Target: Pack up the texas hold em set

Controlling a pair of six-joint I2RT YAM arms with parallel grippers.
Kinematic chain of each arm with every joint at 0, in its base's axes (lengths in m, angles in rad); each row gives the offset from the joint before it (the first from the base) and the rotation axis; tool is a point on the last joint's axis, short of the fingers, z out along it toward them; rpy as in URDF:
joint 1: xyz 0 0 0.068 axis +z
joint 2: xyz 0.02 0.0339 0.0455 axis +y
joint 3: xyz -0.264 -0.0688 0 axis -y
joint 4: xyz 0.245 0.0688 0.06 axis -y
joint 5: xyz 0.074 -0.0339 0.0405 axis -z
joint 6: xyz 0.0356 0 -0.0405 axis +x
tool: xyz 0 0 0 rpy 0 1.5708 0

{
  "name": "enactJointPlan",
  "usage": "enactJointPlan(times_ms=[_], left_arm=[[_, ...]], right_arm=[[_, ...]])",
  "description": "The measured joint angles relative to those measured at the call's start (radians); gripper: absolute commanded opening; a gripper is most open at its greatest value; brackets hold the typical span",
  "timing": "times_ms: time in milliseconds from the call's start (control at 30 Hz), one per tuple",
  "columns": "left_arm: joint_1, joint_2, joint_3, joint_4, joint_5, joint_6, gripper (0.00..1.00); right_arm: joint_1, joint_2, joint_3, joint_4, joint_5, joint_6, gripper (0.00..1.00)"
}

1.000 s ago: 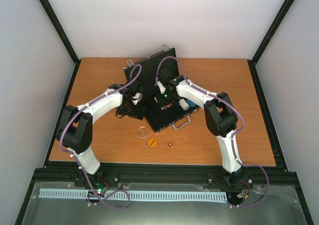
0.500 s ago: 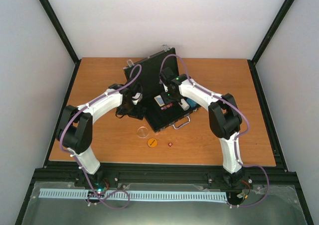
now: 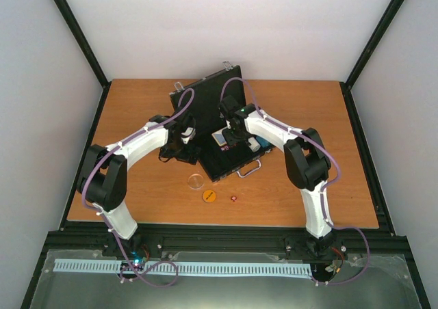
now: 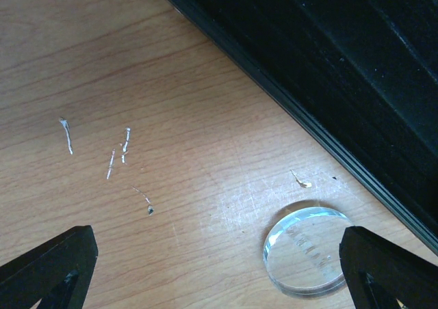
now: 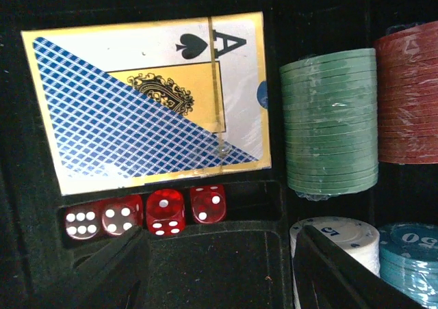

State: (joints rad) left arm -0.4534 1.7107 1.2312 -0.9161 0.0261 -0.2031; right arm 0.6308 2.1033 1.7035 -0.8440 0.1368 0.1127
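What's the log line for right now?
left end effector open; right end effector open over dice; card box, chips in case; clear disc, orange disc, die on table

Carrying, on the wooden table [image 3: 137, 117], an open black briefcase [image 3: 211, 167] near the middle; also bearing a clear disc [image 3: 196, 181], an orange disc [image 3: 209, 196] and a small red die [image 3: 235, 199], apart, near its handle side.

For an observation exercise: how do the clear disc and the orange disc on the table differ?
The clear disc is see-through, wood showing through it; the orange disc is opaque with a dark centre mark. The clear disc lies nearer the black case; the orange disc nearer the loose red die. Both are round and lie flat on the table.
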Motion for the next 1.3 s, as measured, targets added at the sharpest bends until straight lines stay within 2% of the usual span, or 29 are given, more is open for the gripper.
enactJointPlan(times_ms=[800,1300], left_arm=[[0.000,0.002,0.000,0.000,0.001,0.000,1.00],[0.000,0.002,0.000,0.000,0.001,0.000,1.00]], right_arm=[[0.005,0.048,-0.039,0.028,0.033,-0.024,0.57],[0.005,0.043,0.041,-0.024,0.027,-0.027,0.58]])
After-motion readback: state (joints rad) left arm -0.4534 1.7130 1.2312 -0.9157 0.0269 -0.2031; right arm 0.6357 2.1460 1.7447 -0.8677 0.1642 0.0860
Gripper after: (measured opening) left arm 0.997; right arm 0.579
